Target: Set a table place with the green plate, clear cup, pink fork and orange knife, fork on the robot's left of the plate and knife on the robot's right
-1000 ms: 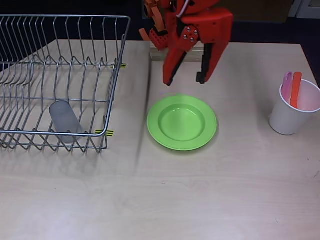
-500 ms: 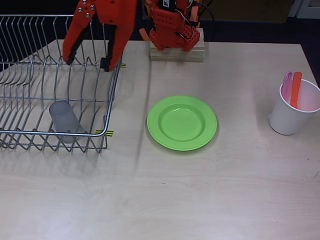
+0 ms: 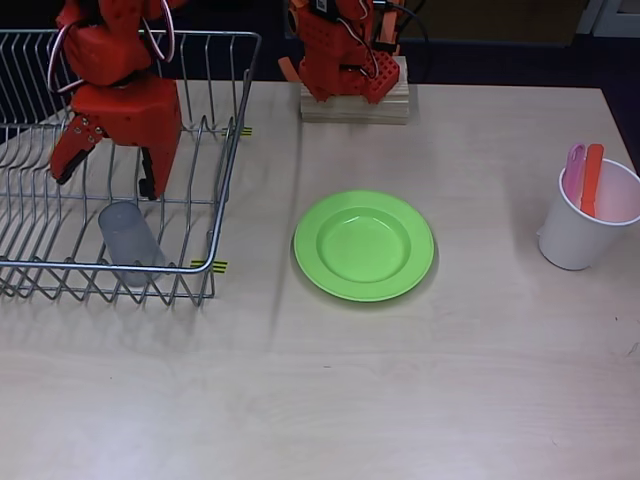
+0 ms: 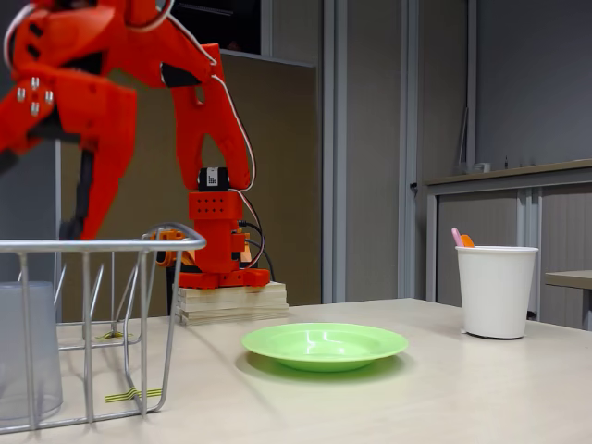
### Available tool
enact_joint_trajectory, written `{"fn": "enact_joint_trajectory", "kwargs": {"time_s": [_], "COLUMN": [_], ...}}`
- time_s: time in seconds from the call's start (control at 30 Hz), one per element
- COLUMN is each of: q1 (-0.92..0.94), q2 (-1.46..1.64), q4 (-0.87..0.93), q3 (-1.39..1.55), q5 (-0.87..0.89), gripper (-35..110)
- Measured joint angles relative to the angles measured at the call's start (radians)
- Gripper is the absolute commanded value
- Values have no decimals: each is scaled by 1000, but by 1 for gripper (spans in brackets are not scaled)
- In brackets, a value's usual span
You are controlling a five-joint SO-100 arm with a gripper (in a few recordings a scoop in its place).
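Arm swung out from its base block over the wire dish rack (image 3: 215,200), wrist bent down. Pincer (image 3: 104,176) points down into the rack, jaws spread apart, nothing between them; in the fixed view it hangs above the rack's top rail (image 4: 37,194).

Clear cup (image 3: 130,240) sits in the rack just below the pincer tips in the overhead view, not touching them. Fixed view shows it upright at the rack's near corner (image 4: 28,351).

Green plate (image 3: 364,245) lies flat on the worktop (image 3: 400,400), well to the right of the pincer in the overhead view, outside the rack.

White paper cup (image 3: 585,225) stands far right of the pincer, past the plate. Pink fork (image 3: 574,165) and orange knife (image 3: 593,178) stand in it side by side, tops sticking out above the rim.
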Motion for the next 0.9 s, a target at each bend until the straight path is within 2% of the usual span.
{"fn": "enact_joint_trajectory", "kwargs": {"time_s": [0.9], "q1": [-49], "q2": [-225], "q4": [-43], "q3": [-95], "q5": [-35], "gripper": [46]}}
